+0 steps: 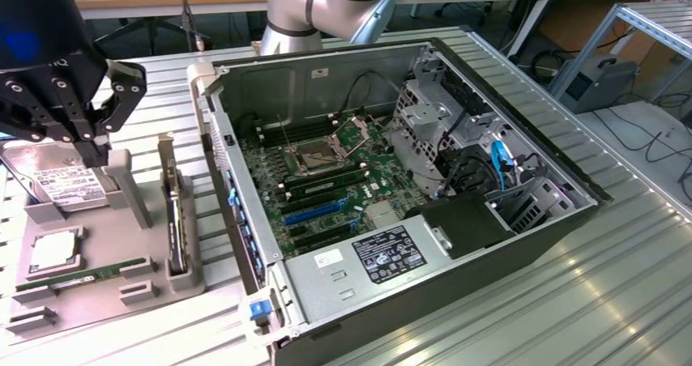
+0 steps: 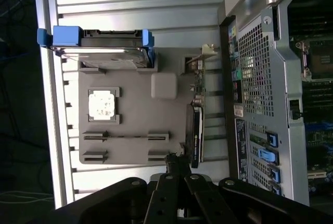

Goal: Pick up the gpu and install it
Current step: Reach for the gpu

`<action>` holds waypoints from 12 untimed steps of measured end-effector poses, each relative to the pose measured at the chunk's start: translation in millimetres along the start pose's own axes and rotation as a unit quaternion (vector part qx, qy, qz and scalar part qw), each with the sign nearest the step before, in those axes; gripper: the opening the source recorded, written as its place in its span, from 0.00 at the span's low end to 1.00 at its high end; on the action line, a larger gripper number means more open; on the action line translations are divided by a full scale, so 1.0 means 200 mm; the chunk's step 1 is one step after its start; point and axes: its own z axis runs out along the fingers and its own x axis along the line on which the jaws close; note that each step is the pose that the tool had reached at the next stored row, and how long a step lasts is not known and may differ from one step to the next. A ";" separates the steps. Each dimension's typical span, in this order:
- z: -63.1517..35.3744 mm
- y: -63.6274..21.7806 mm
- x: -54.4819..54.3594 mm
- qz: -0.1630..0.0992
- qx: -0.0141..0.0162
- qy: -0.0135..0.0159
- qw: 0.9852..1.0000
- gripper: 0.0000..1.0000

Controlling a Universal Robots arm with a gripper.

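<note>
Exterior view: my gripper (image 1: pixel 96 143) sits ten o'clock from the gpu (image 1: pixel 171 208), clear of its top edge, jaws shut, empty.

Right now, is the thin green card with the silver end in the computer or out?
Out. The thin green gpu card stands on edge in the grey tray beside the open black computer case.

surface: slatted metal table (image 1: pixel 605 301) | on it: grey fixture tray (image 1: pixel 97 311); open computer case (image 1: pixel 433 301)
</note>
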 end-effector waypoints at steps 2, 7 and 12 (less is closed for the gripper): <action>0.001 -0.011 0.00 0.000 0.000 0.000 1.000 0.11; 0.002 -0.033 0.00 0.000 0.000 0.000 1.000 0.11; 0.002 -0.035 0.00 0.000 0.000 0.000 1.000 0.11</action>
